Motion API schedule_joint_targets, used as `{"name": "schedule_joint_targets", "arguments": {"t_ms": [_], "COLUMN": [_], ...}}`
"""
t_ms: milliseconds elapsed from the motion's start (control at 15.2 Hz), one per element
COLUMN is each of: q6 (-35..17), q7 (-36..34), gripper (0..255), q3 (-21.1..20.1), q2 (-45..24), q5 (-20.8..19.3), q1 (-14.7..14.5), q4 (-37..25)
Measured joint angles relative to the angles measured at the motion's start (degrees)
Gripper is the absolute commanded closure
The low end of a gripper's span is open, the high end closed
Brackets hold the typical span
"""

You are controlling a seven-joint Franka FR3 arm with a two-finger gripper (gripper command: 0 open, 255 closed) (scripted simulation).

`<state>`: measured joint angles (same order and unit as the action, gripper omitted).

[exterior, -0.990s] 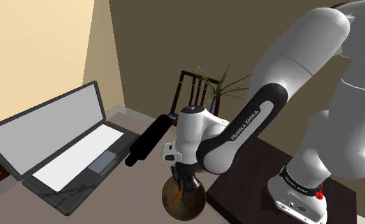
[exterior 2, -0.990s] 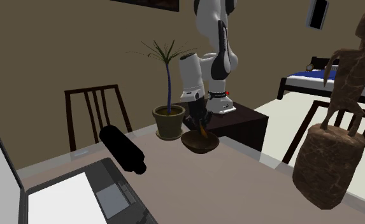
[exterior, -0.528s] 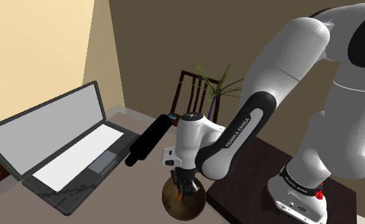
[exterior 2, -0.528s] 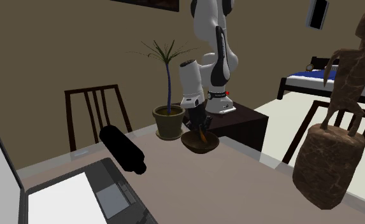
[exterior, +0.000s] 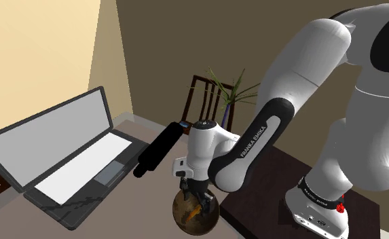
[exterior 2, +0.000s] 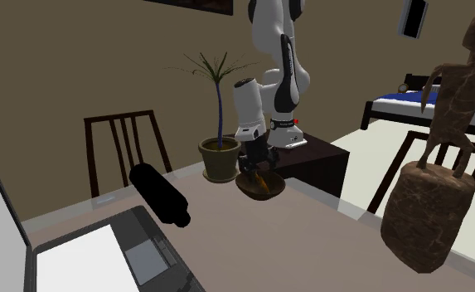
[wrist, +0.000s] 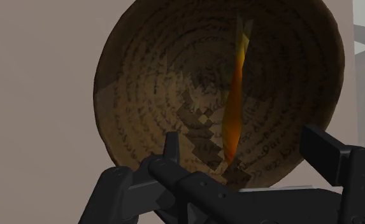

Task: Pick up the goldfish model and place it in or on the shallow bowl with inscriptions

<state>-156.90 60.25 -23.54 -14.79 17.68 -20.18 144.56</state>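
Down at the lower middle of the shoulder view, the white arm [exterior: 308,75] folds from its high shoulder at the upper right, elbow bent and forearm slanting to the lower left, and the wrist points the black gripper [exterior: 195,197] straight down over the brown shallow bowl [exterior: 182,221]. Its fingers stand wide apart with nothing clasped. In the wrist view one fingertip [wrist: 172,144] and the other are both clear of the orange goldfish model [wrist: 234,108], which lies on edge inside the bowl against the inscribed rings of its inner wall. In the second exterior view the gripper hangs just above the bowl's rim at mid-frame, the fish an orange streak beneath it. Just beside the bowl, on that view's left, stands a potted plant [exterior 2: 219,158]. Further left and lower a black cylinder [exterior 2: 161,195] lies on the table [exterior 2: 310,240], near an open laptop [exterior: 64,159] at the lower left. A dark chair [exterior 2: 128,149] stands behind the table, a brown carved statue [exterior 2: 433,199] rises in the right foreground, and the dark stand [exterior: 261,197] sits just behind the bowl
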Motion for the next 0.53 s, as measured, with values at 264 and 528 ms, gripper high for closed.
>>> {"name": "schedule_joint_targets", "arguments": {"t_ms": [264, 528], "q6": [2.2, 7.6], "q7": [0.4, 1.3], "gripper": [0, 0], "q3": [-0.4, -0.6], "q2": [2.5, 7.7], "q5": [0.7, 1.8], "q1": [0.7, 1.8], "q4": [0.3, 0.1]}}
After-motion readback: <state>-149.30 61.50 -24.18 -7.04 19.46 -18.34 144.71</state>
